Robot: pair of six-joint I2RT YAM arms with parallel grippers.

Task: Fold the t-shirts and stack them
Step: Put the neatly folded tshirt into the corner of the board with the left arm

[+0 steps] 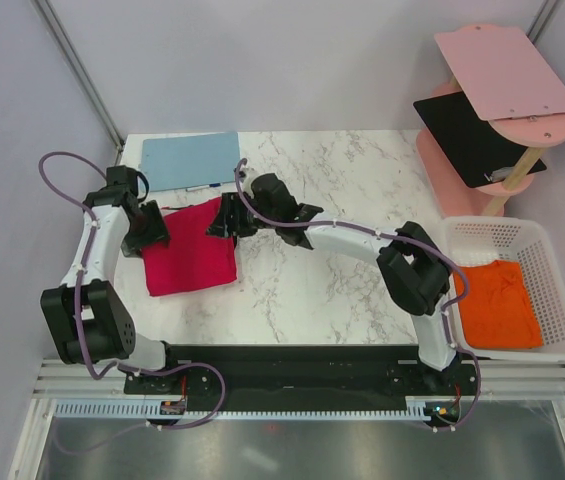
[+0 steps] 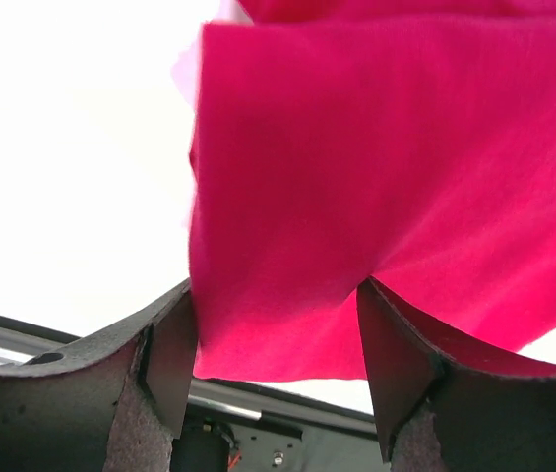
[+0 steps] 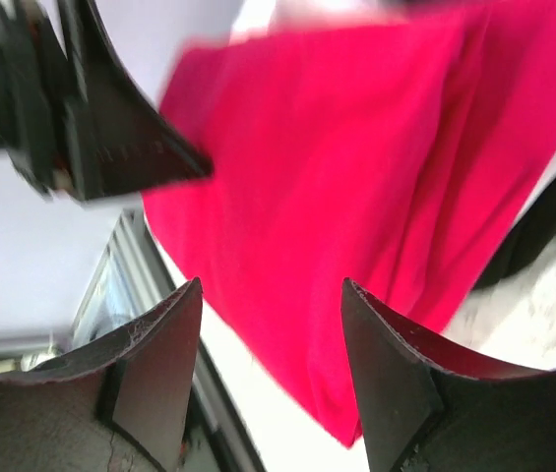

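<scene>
Beside the near right corner of the white marble desk (image 1: 342,290), a soft orange t-shirt (image 1: 497,302) lies in the white plastic basket (image 1: 554,268) (it waits for its turn, I think). Farther, on the desk's left side, the crimson red cloth t-shirt (image 1: 190,255) lies folded into a rectangle. The left gripper (image 1: 150,228) is at its left edge and the right gripper (image 1: 224,218) at its far right corner. Both have jaws apart, clamping nothing. The fold looks unfinished, so the next move probably calls for gripping the cloth and folding it again, then fetching the orange one.
</scene>
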